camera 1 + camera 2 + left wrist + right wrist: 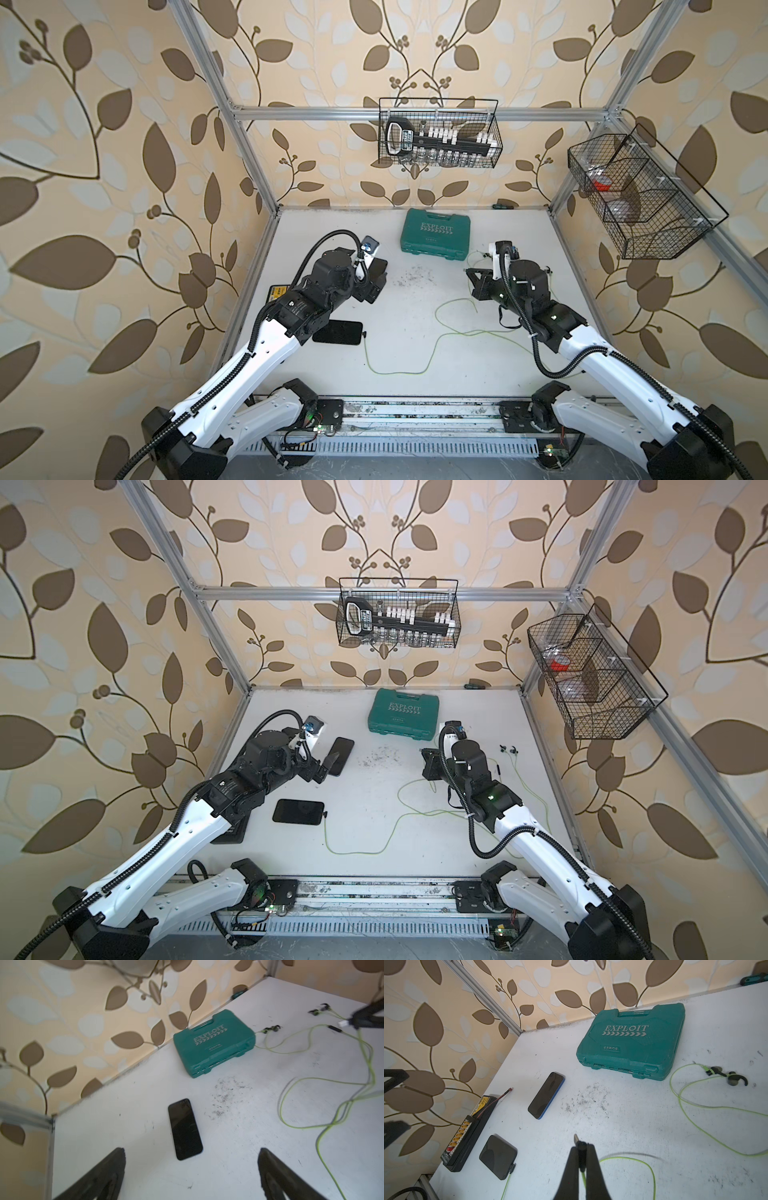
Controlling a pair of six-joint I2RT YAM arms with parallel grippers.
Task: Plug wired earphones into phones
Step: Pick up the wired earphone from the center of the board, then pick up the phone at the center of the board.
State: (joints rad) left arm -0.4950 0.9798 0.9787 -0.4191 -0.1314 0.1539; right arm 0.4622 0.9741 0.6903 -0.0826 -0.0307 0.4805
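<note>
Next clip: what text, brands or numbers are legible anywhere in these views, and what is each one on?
"EXPLOIT": lid of the teal plastic toolbox, above a row of chevrons.
"53PCS": small print lower on the same lid, slightly soft.
Yellow label on the long black-and-yellow bit case: too blurred to read.
Label on the black-handled tool in the black wire basket: too small to read.

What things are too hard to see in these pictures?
Far phone: in a top view the left arm covers most of it.
Black-and-yellow case: same view, that arm hides most of it.
Red thing in the side basket: top view, too small behind the mesh.
Plug at the near phone: right wrist view, too small to tell if fully in.
</note>
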